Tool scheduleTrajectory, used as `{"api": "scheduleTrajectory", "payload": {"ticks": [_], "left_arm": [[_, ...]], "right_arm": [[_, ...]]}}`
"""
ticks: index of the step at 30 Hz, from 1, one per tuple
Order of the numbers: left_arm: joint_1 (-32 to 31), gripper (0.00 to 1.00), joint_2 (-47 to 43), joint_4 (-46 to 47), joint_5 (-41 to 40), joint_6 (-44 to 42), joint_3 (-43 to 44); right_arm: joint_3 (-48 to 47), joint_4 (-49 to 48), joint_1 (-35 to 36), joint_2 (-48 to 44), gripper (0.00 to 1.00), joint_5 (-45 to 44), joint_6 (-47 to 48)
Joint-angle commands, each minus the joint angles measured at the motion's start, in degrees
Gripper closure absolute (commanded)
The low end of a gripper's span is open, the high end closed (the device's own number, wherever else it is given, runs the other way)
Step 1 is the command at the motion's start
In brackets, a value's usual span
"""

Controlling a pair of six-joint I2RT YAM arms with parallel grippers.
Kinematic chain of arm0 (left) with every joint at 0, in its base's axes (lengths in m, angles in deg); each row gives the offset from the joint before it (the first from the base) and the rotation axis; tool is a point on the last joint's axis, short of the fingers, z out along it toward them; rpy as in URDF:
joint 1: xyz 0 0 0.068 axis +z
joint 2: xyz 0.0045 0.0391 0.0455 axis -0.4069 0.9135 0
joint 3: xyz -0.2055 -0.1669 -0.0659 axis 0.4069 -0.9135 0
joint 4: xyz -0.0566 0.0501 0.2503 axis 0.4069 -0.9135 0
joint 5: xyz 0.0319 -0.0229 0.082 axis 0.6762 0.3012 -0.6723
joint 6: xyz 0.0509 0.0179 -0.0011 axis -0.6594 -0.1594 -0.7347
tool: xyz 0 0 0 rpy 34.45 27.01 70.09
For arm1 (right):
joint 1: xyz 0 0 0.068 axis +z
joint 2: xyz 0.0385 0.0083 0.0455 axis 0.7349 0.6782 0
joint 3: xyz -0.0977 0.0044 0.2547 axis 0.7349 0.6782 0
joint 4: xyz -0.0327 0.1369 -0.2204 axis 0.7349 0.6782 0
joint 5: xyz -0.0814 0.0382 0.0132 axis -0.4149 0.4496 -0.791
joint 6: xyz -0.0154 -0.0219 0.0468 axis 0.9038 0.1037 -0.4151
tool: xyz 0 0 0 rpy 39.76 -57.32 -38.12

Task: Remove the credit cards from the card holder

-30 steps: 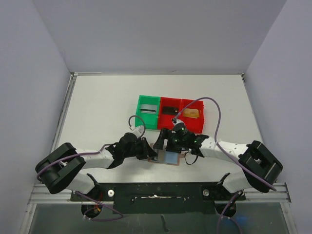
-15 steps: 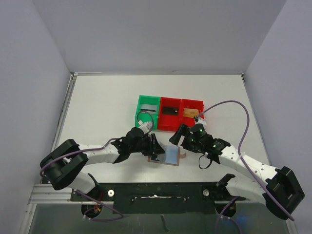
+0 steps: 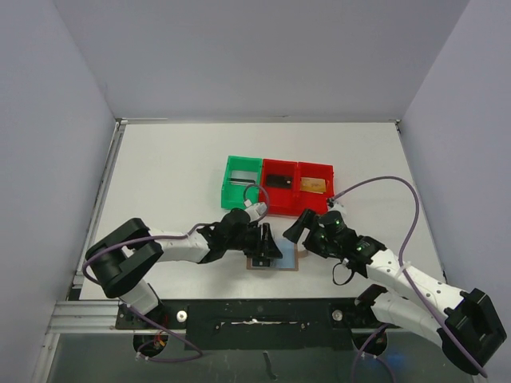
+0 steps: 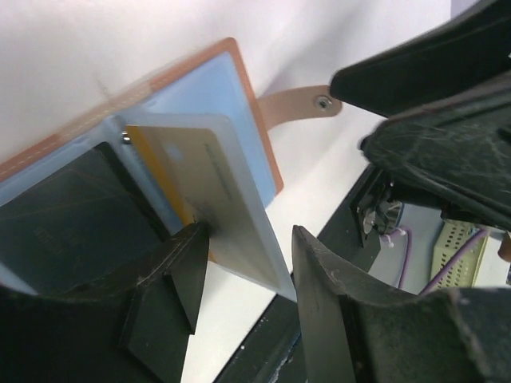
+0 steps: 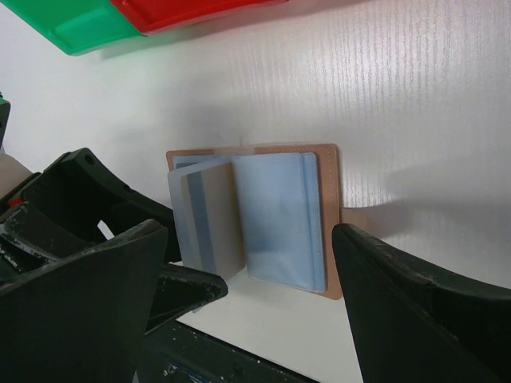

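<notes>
The card holder (image 3: 281,258) lies open near the table's front edge, brown outside with pale blue pockets. My left gripper (image 3: 264,244) is over its left half. In the left wrist view the card holder (image 4: 231,88) shows its brown tab (image 4: 291,109). A clear pocket leaf with a yellow card (image 4: 204,179) stands up between the parted fingers of my left gripper (image 4: 247,271) and touches the left one. My right gripper (image 3: 304,230) is open and empty, just right of the card holder. In the right wrist view the card holder (image 5: 283,219) and the raised leaf (image 5: 209,217) lie below my right gripper (image 5: 251,271).
A green bin (image 3: 241,182) and two red bins (image 3: 279,191) (image 3: 315,196) stand in a row behind the card holder. The middle bin holds a dark card (image 3: 278,180), the right one a gold card (image 3: 316,186). The black front rail (image 3: 263,313) is close in front of the card holder.
My right gripper has drawn back to the right, off the card holder. My left gripper has moved right onto the card holder's left half, and a pocket leaf now stands up.
</notes>
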Motion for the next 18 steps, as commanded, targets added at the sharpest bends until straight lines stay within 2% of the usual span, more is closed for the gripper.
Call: {"api": "scheduleTrajectory", "payload": {"ticks": [1,10,18], "left_arm": [[-1.2,0.55,-0.5,3.2,2.2,-1.0,2.5],[-1.2,0.52,-2.4,2.9,2.5,-1.8,1.0],[-1.2,0.51,-1.1,5.4,8.4,-2.1,3.4]], "right_arm": [[0.3,-3.4,-0.6,-1.6,0.13,0.2,-1.4],[0.0,-4.9,-0.7,-0.5,0.18,1.8,-1.2],[0.3,-4.4,-0.7,-1.4,0.22,1.4,-1.1]]}}
